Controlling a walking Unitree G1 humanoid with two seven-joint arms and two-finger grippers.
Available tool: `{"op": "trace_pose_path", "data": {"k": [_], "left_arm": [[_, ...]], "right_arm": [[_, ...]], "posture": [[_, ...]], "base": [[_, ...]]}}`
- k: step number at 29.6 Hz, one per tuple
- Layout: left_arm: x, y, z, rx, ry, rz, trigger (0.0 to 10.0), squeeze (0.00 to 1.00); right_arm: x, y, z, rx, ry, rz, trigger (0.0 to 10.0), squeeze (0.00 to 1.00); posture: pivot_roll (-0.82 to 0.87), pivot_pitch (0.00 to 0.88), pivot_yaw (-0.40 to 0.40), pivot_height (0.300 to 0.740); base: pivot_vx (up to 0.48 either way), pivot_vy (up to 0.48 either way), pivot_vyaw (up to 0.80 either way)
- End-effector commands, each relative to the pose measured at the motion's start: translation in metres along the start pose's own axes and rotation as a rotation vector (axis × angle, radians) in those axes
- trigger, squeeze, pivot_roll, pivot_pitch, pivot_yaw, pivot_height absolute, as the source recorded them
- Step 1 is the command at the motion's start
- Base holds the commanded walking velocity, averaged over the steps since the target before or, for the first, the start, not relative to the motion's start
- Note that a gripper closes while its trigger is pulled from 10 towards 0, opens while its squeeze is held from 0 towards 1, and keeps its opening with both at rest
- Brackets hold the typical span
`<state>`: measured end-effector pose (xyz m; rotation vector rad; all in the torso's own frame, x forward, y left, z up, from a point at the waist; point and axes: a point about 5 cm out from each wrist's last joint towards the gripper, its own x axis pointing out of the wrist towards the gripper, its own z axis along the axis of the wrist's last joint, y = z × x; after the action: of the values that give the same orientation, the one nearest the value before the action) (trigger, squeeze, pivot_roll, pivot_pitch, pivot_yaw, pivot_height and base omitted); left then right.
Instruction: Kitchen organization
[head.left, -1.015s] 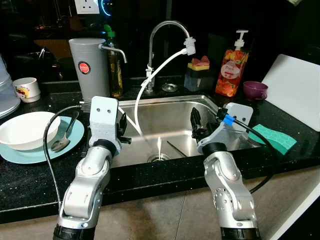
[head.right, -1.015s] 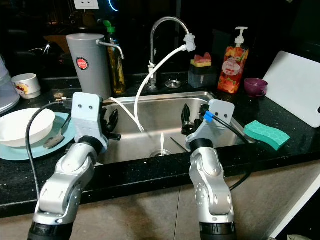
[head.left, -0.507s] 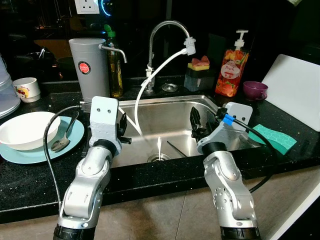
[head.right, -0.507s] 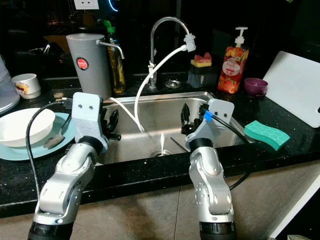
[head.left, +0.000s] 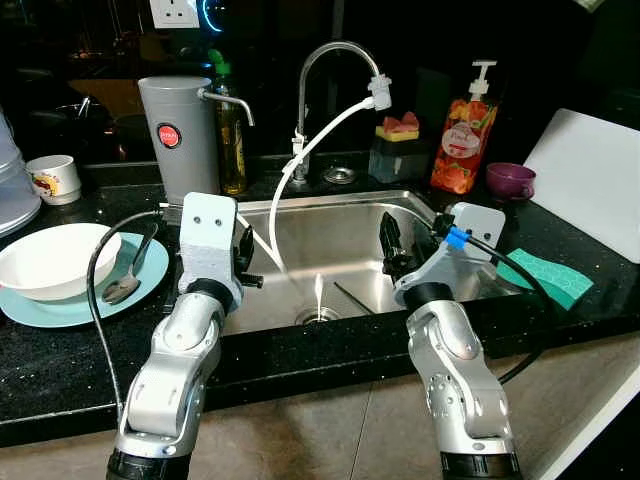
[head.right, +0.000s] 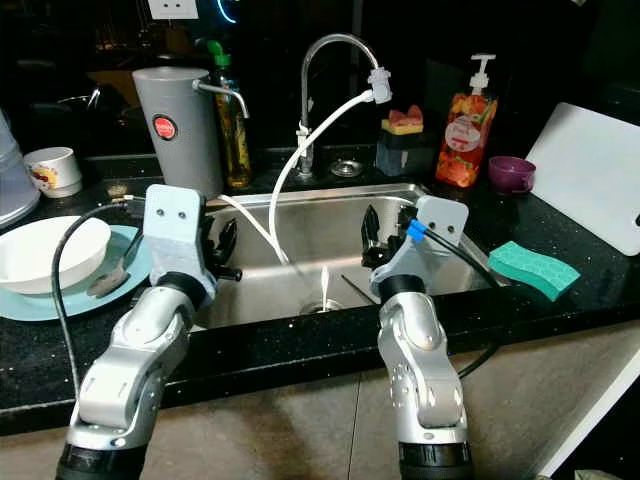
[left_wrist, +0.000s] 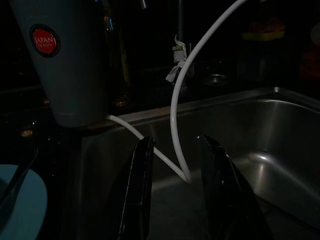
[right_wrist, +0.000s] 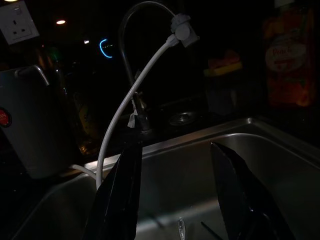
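Nearest the camera, the two silver arms are raised side by side over the front edge of the sink (head.left: 350, 240). The left gripper (left_wrist: 175, 190) is held above the sink's left side with its black fingers spread and nothing between them; the white hose (head.left: 300, 165) is seen just beyond the fingertips. The right gripper (right_wrist: 177, 200) is poised over the sink's right side, its fingers likewise parted wide and empty.

Down in the basin, near the drain, a pale utensil (head.left: 318, 291) and a thin dark stick-like item (head.left: 350, 297) are lying; what they are cannot be told.

On the black counter to the robot's left, a white bowl (head.left: 50, 258) is set on a light blue plate (head.left: 150, 270), with a spoon (head.left: 125, 285) resting on the plate beside the bowl. These are judged the likeliest things to be put in order. The bowl is taken to be rigid, glazed, slippery and breakable, so it would best be pinched across its rim, one finger inside and one outside. The spoon is light and stiff and would be taken by its handle.

To the right a green sponge (head.left: 550, 277) lies near the sink edge, soft and easily squeezed.

Farther back stand a grey canister (head.left: 180, 135), the faucet (head.left: 330, 60), a soap dispenser (head.left: 465, 135), a purple cup (head.left: 511, 180) and a white cutting board (head.left: 590, 175).
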<state>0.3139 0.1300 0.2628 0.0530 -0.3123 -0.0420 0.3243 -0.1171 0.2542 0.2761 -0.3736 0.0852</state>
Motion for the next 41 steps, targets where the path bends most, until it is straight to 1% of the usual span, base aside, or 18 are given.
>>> {"op": "trace_pose_path", "data": {"k": [1, 41], "left_arm": [[-0.0015, -0.0009, -0.0031, -0.006, 0.016, 0.001, 10.0, 0.0], [-0.0006, -0.001, -0.0012, -0.003, 0.012, -0.005, 10.0, 0.0]], "right_arm": [[0.0004, -0.0007, -0.001, 0.001, 0.007, 0.0, 10.0, 0.0], [0.0006, 0.0004, -0.0013, 0.008, 0.004, -0.004, 10.0, 0.0]], "posture": [[0.18, 0.064, -0.018, 0.74], [0.18, 0.066, -0.011, 0.74]], "base": [[0.0, 0.0, 0.0], [0.0, 0.0, 0.0]]}}
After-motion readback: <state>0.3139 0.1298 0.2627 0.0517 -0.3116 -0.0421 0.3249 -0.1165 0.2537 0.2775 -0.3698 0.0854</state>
